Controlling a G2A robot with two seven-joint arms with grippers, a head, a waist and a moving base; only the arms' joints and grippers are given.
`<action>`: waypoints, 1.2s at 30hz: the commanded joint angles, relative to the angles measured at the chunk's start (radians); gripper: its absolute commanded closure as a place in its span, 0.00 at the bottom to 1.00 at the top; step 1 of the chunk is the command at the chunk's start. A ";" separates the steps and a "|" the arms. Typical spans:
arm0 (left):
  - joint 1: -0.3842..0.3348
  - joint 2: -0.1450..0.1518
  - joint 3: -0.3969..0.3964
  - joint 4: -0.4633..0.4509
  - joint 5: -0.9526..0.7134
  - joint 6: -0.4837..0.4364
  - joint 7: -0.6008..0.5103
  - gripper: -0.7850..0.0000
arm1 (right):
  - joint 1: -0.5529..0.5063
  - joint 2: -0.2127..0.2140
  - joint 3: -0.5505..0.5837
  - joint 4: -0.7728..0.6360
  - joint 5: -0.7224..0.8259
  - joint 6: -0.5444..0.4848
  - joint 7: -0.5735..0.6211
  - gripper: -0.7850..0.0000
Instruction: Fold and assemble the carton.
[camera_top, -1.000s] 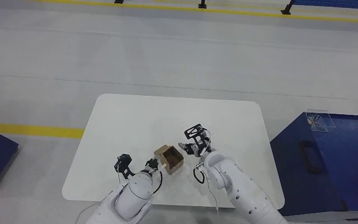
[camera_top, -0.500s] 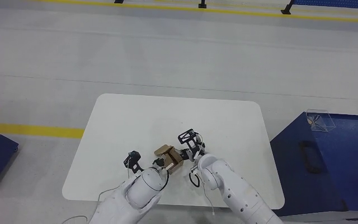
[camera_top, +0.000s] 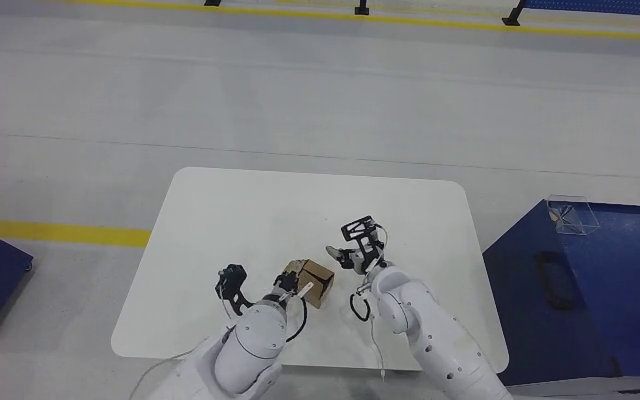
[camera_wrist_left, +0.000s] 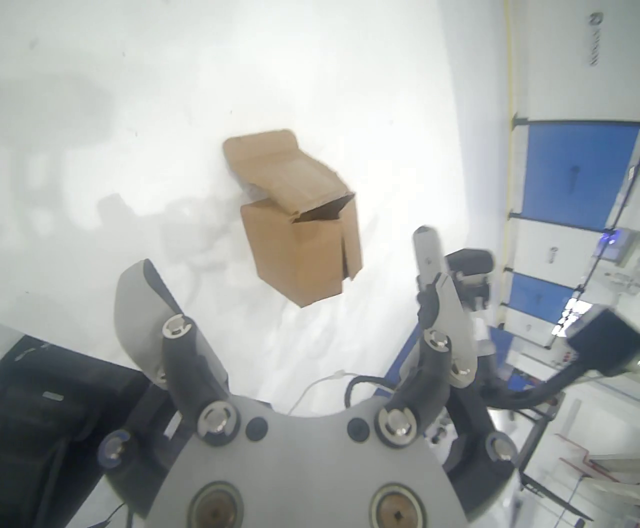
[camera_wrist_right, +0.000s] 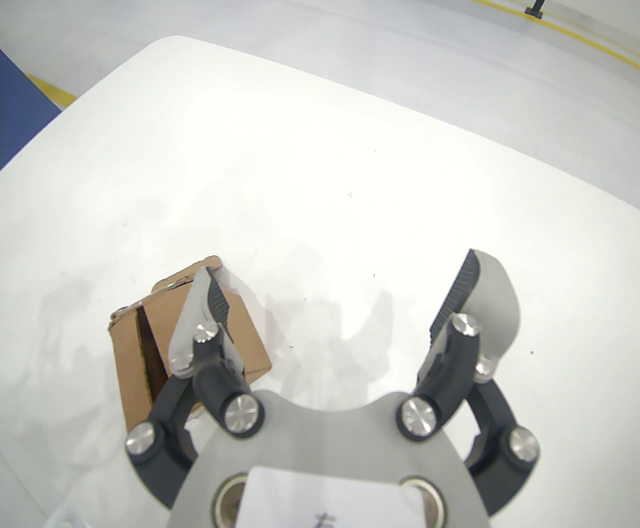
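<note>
A small brown carton (camera_top: 312, 279) stands on the white table (camera_top: 300, 210), near its front middle. Its lid flap (camera_wrist_left: 280, 165) still stands open, and the side flaps are folded over the opening, with a dark gap at one edge. My left gripper (camera_wrist_left: 280, 260) is open just short of the carton (camera_wrist_left: 300, 250), touching nothing. In the top view the left gripper (camera_top: 289, 290) sits right at the carton's near-left side. My right gripper (camera_wrist_right: 345, 275) is open and empty; the carton (camera_wrist_right: 132, 365) lies beside one of its fingers (camera_wrist_right: 210, 295). From above, the right gripper (camera_top: 341, 258) is just right of the carton.
The table's front edge (camera_top: 330, 362) runs close behind both arms. A blue cabinet (camera_top: 570, 290) stands off the table's right side. Bare tabletop stretches toward the far edge and to the left.
Half a second ago both grippers were pressed against the carton. The right gripper has since drawn back to the right, and the side flaps now lie folded over the box.
</note>
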 joint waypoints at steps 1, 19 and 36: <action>0.028 0.000 -0.030 -0.021 0.006 -0.072 -0.009 0.00 | -0.010 0.000 0.020 -0.002 0.037 -0.008 0.000 0.00; 0.122 -0.015 -0.116 0.095 -0.113 -0.482 -0.154 0.00 | -0.047 -0.010 0.004 0.002 0.041 -0.056 -0.090 0.00; 0.039 -0.103 -0.064 0.503 -0.209 -0.904 -0.132 0.00 | -0.012 -0.057 -0.109 0.114 -0.098 0.061 -0.166 0.00</action>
